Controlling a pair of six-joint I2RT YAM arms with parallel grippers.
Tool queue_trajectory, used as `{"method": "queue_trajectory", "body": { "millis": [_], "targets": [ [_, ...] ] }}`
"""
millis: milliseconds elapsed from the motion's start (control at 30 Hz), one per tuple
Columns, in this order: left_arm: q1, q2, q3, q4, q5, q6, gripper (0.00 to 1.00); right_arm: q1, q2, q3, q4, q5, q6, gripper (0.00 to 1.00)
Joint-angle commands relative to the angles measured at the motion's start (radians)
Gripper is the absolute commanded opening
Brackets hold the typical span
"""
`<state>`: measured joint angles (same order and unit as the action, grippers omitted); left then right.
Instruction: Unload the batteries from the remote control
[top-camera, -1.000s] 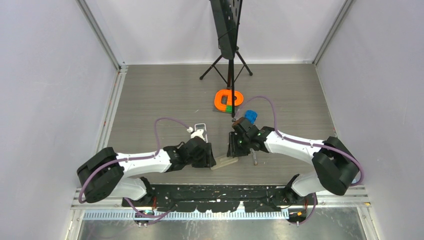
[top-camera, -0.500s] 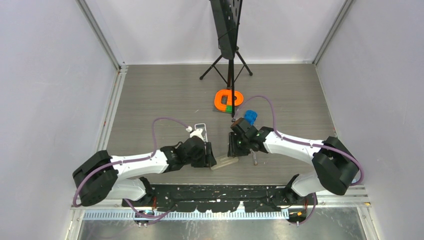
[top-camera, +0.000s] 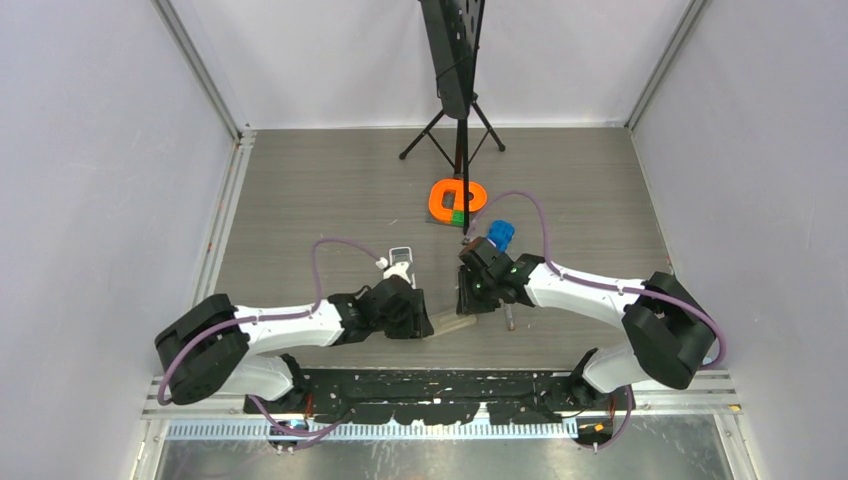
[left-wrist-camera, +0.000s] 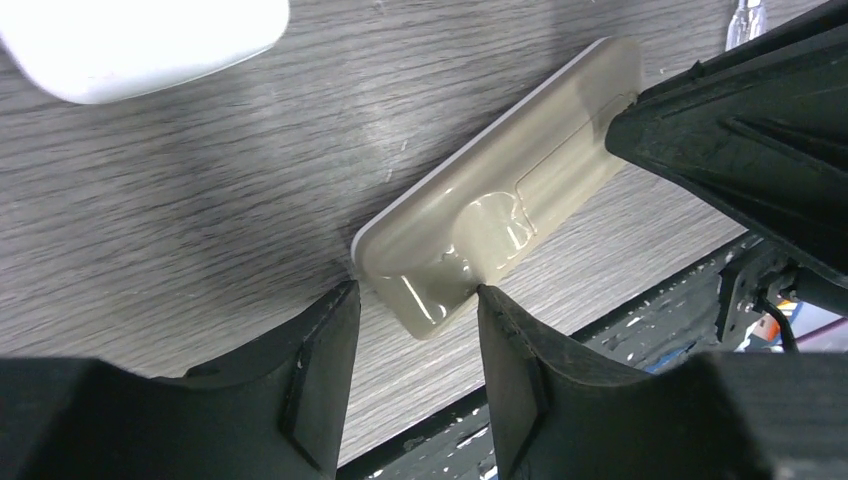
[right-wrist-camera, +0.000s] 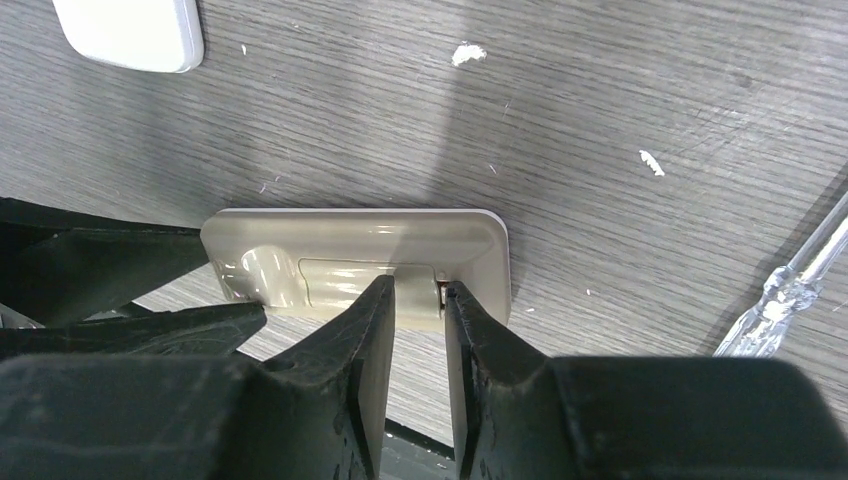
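Note:
The beige remote control (top-camera: 452, 322) lies back up on the table between the two arms. My left gripper (left-wrist-camera: 412, 295) is closing on the remote control (left-wrist-camera: 500, 210), one fingertip at each side of its near end. My right gripper (right-wrist-camera: 418, 290) comes from the other end, its jaws a narrow gap apart. Its fingertips (right-wrist-camera: 380, 295) rest on the battery cover (right-wrist-camera: 350, 275), which lies on the remote control (right-wrist-camera: 350, 240), and nothing is pinched between them. A thin dark seam shows at the cover's end. The batteries are hidden inside.
A clear-handled screwdriver (right-wrist-camera: 790, 290) lies right of the remote, seen from above as the screwdriver (top-camera: 509, 318). A white device (top-camera: 400, 258) sits beside the left wrist. Farther back are a blue object (top-camera: 501, 233), an orange ring (top-camera: 458, 197) and a black tripod stand (top-camera: 460, 120).
The right jaws have narrowed a little over the cover. The left arm has shifted slightly and stays at the remote's end. The remote has not moved.

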<state>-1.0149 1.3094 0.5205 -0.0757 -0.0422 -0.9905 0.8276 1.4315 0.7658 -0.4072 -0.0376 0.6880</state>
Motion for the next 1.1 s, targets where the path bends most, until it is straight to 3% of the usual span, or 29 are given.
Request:
{"method": "queue_trajectory", "body": {
  "millis": [0, 300, 667, 1067],
  "targets": [
    [-0.018, 0.052, 0.014, 0.034, -0.010, -0.021, 0.48, 0.020, 0.052, -0.028, 0.029, -0.004, 0.032, 0.28],
    [-0.023, 0.089, 0.035, 0.035, -0.043, -0.020, 0.44, 0.021, 0.029, -0.048, 0.078, -0.053, 0.085, 0.21],
    [-0.023, 0.069, 0.040, -0.007, -0.087, 0.004, 0.45, 0.020, -0.034, -0.074, 0.217, -0.074, 0.194, 0.01],
    [-0.024, 0.074, 0.068, -0.042, -0.117, 0.027, 0.46, 0.018, -0.154, -0.088, 0.278, -0.077, 0.204, 0.00]
  ]
}}
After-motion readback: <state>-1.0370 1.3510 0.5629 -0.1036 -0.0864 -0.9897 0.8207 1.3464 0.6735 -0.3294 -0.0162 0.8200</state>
